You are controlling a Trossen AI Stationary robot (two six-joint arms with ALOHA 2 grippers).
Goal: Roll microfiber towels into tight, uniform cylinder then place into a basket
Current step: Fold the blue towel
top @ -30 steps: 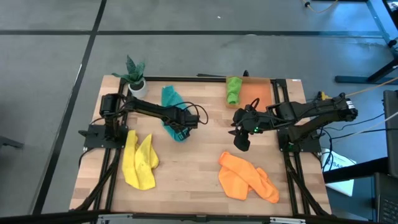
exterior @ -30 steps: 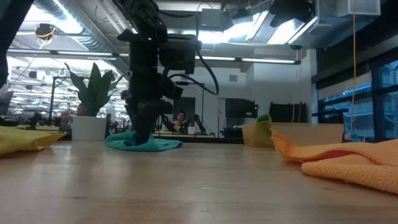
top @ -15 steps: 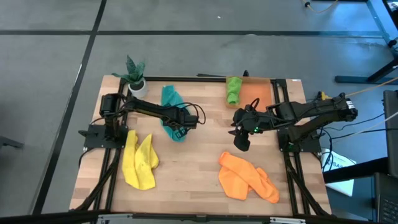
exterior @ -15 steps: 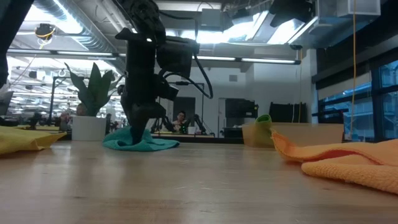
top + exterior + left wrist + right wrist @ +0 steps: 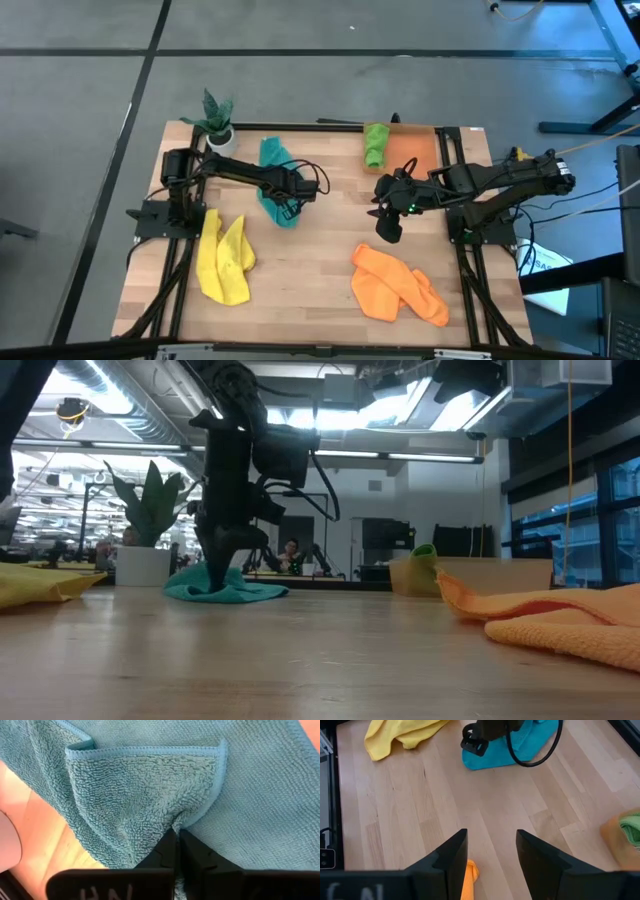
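While you are reading the overhead view, note that the left pincer (image 5: 287, 203) is pressing down on the teal towel (image 5: 272, 170), its fingers together and clamped on a pinch of terry pile beside a folded, hemmed corner. That towel is lying crumpled at the desk's (image 5: 310, 265) far side, its long axis running from the potted plant (image 5: 216, 118) toward the near edge, with the left arm directly over it and the right arm well apart from it. You are seeing looped, soft microfiber that is bunching rather than holding shape, so any pull is likely dragging the whole cloth. The right pincer (image 5: 389, 228) is hovering over bare wood near the desk's middle, fingers apart and gripping nothing, with the orange towel (image 5: 398, 285) heaped just nearer the front edge. A rolled green towel (image 5: 375, 144) is already sitting at the left end of the translucent orange basket (image 5: 418, 152). The yellow towel (image 5: 224, 257) is lying loose at the left front.
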